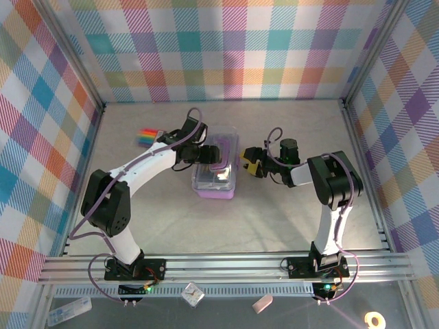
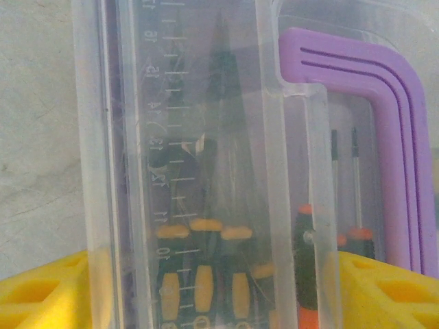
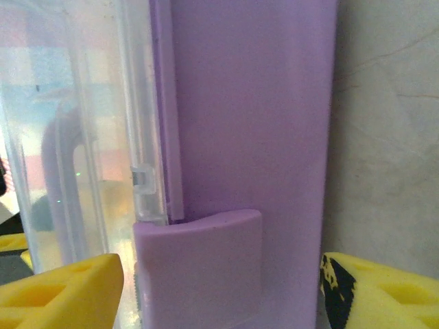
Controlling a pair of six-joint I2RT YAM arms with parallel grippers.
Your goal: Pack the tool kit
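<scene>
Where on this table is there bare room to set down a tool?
Bare table lies between the purple box and the near rail, and behind the box to the back wall. Crowded: the box's sides, flanked by the left claw and right claw; the rainbow pack sits far left.

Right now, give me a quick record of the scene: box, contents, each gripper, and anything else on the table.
box: purple box, centre of table, clear lid on top
contents: screwdrivers seen through lid
left gripper: straddles lid, grip unclear
right gripper: open, straddling purple latch
other: rainbow-striped pack, back left of box
</scene>
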